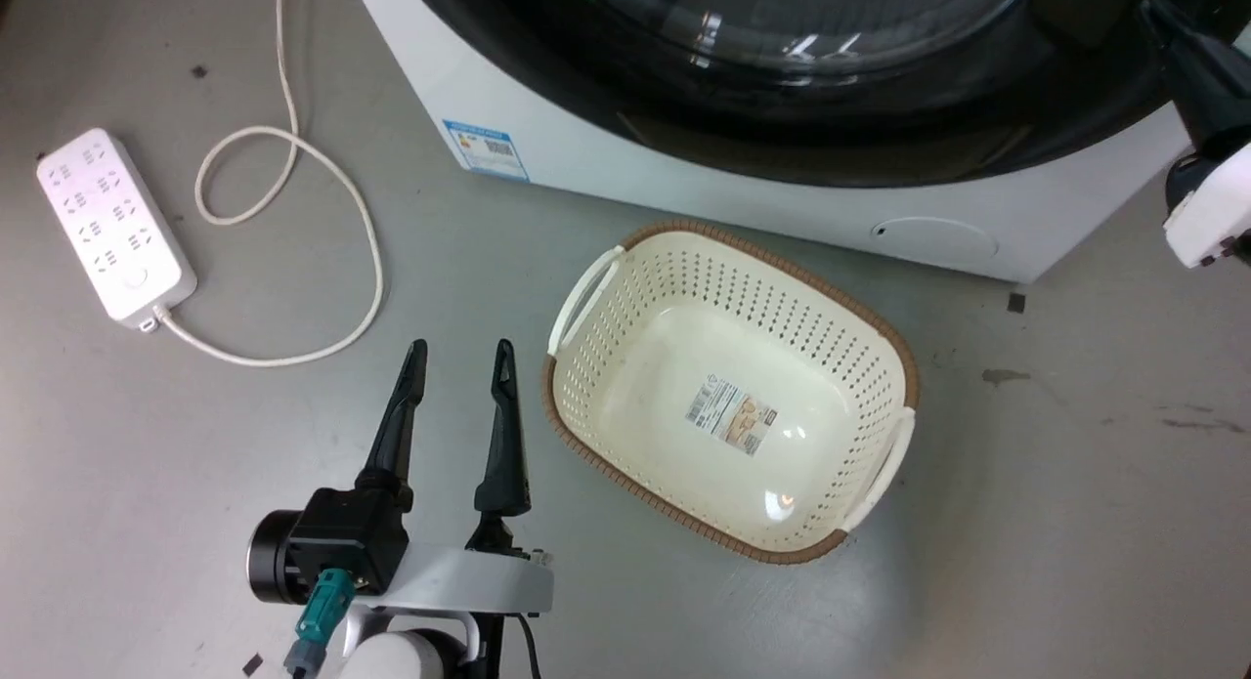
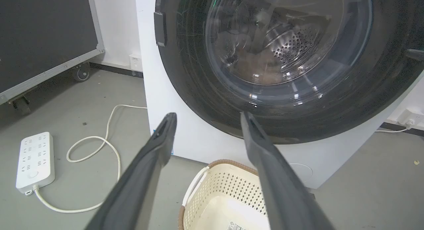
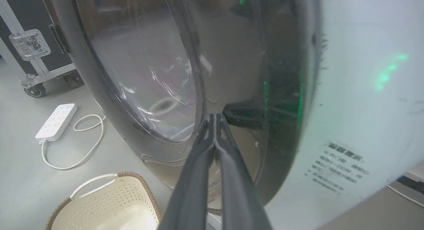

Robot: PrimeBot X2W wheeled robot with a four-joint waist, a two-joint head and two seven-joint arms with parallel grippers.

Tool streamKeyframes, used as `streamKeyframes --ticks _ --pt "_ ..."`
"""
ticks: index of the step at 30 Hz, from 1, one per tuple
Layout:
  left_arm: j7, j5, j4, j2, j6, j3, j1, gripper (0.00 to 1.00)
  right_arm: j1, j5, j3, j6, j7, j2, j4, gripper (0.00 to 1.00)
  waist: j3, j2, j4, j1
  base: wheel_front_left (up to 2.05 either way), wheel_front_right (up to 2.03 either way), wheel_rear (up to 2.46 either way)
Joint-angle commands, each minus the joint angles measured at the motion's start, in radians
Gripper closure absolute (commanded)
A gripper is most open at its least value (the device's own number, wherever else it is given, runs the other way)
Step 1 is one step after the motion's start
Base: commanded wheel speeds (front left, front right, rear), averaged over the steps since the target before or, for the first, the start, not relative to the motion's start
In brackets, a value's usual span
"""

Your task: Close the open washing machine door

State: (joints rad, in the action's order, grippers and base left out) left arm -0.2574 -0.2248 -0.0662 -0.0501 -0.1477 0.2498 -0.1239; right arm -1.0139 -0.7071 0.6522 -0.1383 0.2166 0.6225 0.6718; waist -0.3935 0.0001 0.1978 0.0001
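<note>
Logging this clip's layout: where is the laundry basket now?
In the head view, the cream basket sits on the floor before the washing machine, right of the left gripper.

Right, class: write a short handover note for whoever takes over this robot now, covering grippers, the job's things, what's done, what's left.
Left gripper: open, idle above the floor beside the basket.
Right gripper: shut, tips at the black frame of the door.
Door: lies against the front of the washing machine; latched or not, cannot tell.
Done: door looks closed.
Left: probably one firm push, then withdraw the arm.
</note>
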Motion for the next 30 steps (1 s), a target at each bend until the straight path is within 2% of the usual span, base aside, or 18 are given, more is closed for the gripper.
streamKeyframes --ticks 1,2,3,4,7,9,15,21,22,23,24,25,26,27,28,30 --pt "-0.004 -0.006 0.004 0.000 -0.002 -0.003 -0.009 0.00 -0.001 -0.014 0.007 0.008 0.016 -0.004 0.010 1.00 0.025 -0.0001 -0.010 -0.0001 0.00 0.00 0.00" --pt "-0.004 -0.009 0.007 0.000 0.000 -0.007 -0.007 0.00 0.010 -0.020 0.012 0.008 0.021 -0.006 0.010 1.00 0.038 -0.0001 -0.014 -0.0001 0.00 0.00 0.00" --pt "-0.004 -0.013 0.011 0.000 0.002 -0.011 -0.006 0.00 0.024 -0.020 0.020 0.008 0.028 -0.007 0.007 0.57 0.054 -0.0001 -0.020 -0.0001 0.00 0.00 0.00" --pt "-0.004 -0.017 0.016 0.000 0.005 -0.015 -0.002 0.00 0.039 -0.015 0.024 0.008 0.033 -0.006 0.001 0.00 0.068 -0.0001 -0.025 -0.0001 0.00 0.00 0.00" --pt "-0.004 -0.023 0.038 0.000 0.015 -0.026 0.010 0.00 0.106 -0.001 0.022 0.008 0.043 -0.009 -0.027 0.00 0.119 -0.0001 -0.045 -0.0001 0.00 0.00 0.00" --pt "-0.004 -0.023 0.056 0.000 0.024 -0.037 0.019 0.00 0.163 0.026 -0.014 0.008 0.044 -0.017 -0.074 0.00 0.156 -0.0001 -0.064 -0.0001 0.00 0.00 0.00" --pt "-0.004 -0.025 0.093 0.000 0.057 -0.079 0.056 0.00 0.424 0.153 -0.250 0.008 0.045 -0.088 -0.254 0.00 0.252 -0.0001 -0.128 -0.0001 0.00 0.00 0.00" --pt "-0.004 -0.029 0.115 0.000 0.081 -0.111 0.090 0.00 0.705 0.343 -0.514 0.008 0.045 -0.241 -0.468 0.00 0.310 -0.0001 -0.179 -0.0001 0.00 0.00 0.00" --pt "-0.004 -0.027 0.122 0.000 0.091 -0.124 0.102 0.00 0.818 0.426 -0.591 0.008 0.045 -0.331 -0.571 0.00 0.323 -0.0001 -0.195 -0.0001 0.00 0.00 0.00" --pt "-0.004 -0.027 0.122 0.000 0.091 -0.124 0.102 0.00 0.818 0.426 -0.591 0.008 0.045 -0.331 -0.571 0.00 0.323 -0.0001 -0.195 -0.0001 0.00 0.00 0.00" --pt "-0.004 -0.026 0.128 0.000 0.098 -0.132 0.107 0.00 0.883 0.468 -0.633 0.008 0.045 -0.388 -0.620 0.00 0.332 -0.0001 -0.201 -0.0001 0.00 0.00 0.00" --pt "-0.004 -0.025 0.132 0.000 0.100 -0.134 0.109 0.00 0.910 0.489 -0.649 0.008 0.045 -0.412 -0.638 0.00 0.337 -0.0001 -0.202 -0.0001 0.00 0.00 0.00" --pt "-0.004 -0.025 0.132 0.000 0.100 -0.134 0.109 0.00 0.910 0.489 -0.649 0.008 0.045 -0.412 -0.638 0.00 0.337 -0.0001 -0.202 -0.0001 0.00 0.00 0.00" --pt "-0.004 -0.021 0.141 0.000 0.102 -0.138 0.115 0.00 0.963 0.538 -0.667 0.008 0.045 -0.454 -0.664 0.00 0.347 -0.0001 -0.204 -0.0001 0.00 0.00 0.00" --pt "-0.004 -0.021 0.141 0.000 0.102 -0.138 0.115 0.00 0.963 0.538 -0.667 0.008 0.045 -0.454 -0.664 0.00 0.347 -0.0001 -0.204 -0.0001 0.00 0.00 0.00" --pt "-0.004 -0.018 0.152 0.000 0.104 -0.141 0.121 0.00 1.007 0.564 -0.690 0.008 0.045 -0.499 -0.674 0.00 0.354 -0.0001 -0.206 -0.0001 0.00 0.00 0.00"
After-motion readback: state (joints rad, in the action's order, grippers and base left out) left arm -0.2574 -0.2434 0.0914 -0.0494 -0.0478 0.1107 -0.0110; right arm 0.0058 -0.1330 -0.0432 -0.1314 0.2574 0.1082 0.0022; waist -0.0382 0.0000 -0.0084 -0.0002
